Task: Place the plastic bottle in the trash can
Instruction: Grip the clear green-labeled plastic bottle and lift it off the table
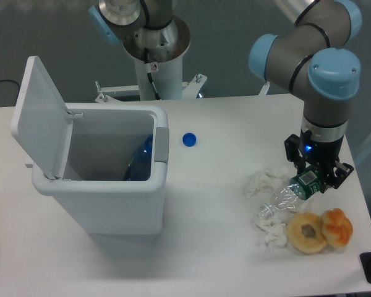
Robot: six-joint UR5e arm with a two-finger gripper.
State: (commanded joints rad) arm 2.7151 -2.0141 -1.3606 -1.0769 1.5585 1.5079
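The trash can (pixel 105 204) is a white rectangular bin at the left of the table, with its flat lid (pixel 43 117) hinged up and open. Something blue (pixel 140 162) lies inside it. A clear crumpled plastic bottle (pixel 284 199) with a green label lies tilted at the right, its neck down toward the table. My gripper (pixel 314 179) points down and is shut on the bottle's labelled end, far to the right of the bin.
A blue bottle cap (pixel 189 140) lies on the table right of the bin. Crumpled white tissues (pixel 263 182) and two orange-and-tan food pieces (pixel 318 232) lie around the bottle. The table's right edge is close by.
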